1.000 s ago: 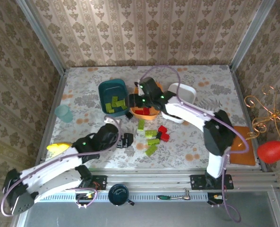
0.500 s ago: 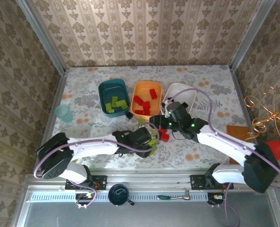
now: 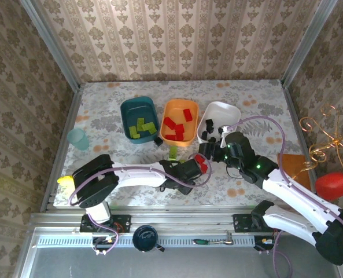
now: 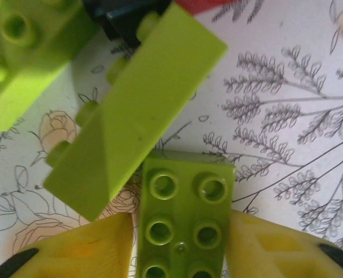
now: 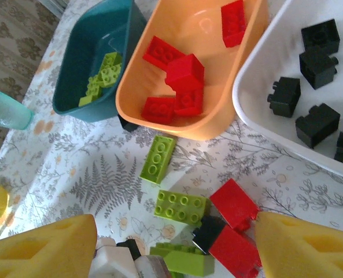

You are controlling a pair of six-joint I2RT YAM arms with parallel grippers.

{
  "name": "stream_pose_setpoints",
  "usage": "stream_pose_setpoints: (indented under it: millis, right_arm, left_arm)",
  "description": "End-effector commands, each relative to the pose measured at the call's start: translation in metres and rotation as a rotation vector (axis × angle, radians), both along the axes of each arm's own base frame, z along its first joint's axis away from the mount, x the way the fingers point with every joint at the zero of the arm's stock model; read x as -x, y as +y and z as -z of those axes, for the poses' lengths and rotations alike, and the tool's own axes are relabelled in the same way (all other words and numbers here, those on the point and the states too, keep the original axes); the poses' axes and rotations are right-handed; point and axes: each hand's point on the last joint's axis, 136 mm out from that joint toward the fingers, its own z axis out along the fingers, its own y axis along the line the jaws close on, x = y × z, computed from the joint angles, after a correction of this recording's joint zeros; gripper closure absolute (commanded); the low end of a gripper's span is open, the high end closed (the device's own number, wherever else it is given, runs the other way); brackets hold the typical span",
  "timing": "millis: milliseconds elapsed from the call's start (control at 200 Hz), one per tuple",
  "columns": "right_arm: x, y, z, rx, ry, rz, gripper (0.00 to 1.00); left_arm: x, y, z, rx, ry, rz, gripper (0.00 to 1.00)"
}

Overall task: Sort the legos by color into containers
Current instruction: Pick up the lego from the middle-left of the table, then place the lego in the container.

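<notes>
On a floral desk (image 3: pixel 102 98), left gripper (image 4: pixel 183 249) clamps a lime green brick (image 4: pixel 183 202); right gripper (image 5: pixel 174 243) hangs spread apart above loose bricks (image 5: pixel 180 207).

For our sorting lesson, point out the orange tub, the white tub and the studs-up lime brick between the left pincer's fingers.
orange tub (image 5: pixel 206 29), right wrist view, bare inner floor.
white tub (image 5: pixel 269 58), right wrist view, inner wall.
studs-up lime brick (image 4: pixel 183 226), left wrist view, studded top face.
</notes>
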Motion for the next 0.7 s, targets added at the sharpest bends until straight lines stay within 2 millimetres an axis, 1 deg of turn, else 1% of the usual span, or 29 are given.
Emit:
stream_pose_setpoints:
  millis: [0,125,200,260,345,415,465,600,695]
  right_arm:
    - [0.001,-0.005,0.002,-0.010,0.002,0.024,0.26]
    - [0.001,-0.006,0.004,-0.014,0.006,0.032,0.26]
    - [0.001,-0.008,0.005,-0.016,0.006,0.038,0.26]
    - [0.002,-0.009,0.005,-0.018,0.004,0.041,0.26]
    - [0.003,-0.011,0.005,-0.024,0.002,0.046,0.26]
    - [0.005,-0.012,0.006,-0.030,0.003,0.047,0.26]
    - [0.005,-0.012,0.007,-0.036,0.004,0.046,0.26]
    - [0.006,-0.011,0.012,-0.045,0.016,0.049,0.26]
    - [0.007,-0.011,0.014,-0.048,0.024,0.052,0.26]
  left_arm:
    - [0.001,0.008,0.005,-0.069,-0.016,-0.003,0.63]
    - [0.001,0.010,0.002,-0.072,-0.047,-0.006,0.70]
    - [0.001,0.012,-0.007,-0.044,-0.061,-0.019,0.74]
    - [-0.001,0.012,-0.020,0.009,-0.076,-0.033,0.75]
    - [-0.010,0.019,-0.046,0.101,-0.106,-0.075,0.75]
    - [-0.029,0.031,-0.072,0.185,-0.144,-0.141,0.75]
    - [-0.047,0.046,-0.090,0.240,-0.179,-0.210,0.75]
    - [-0.105,0.100,-0.137,0.392,-0.273,-0.447,0.74]
    - [-0.146,0.136,-0.159,0.485,-0.322,-0.588,0.73]
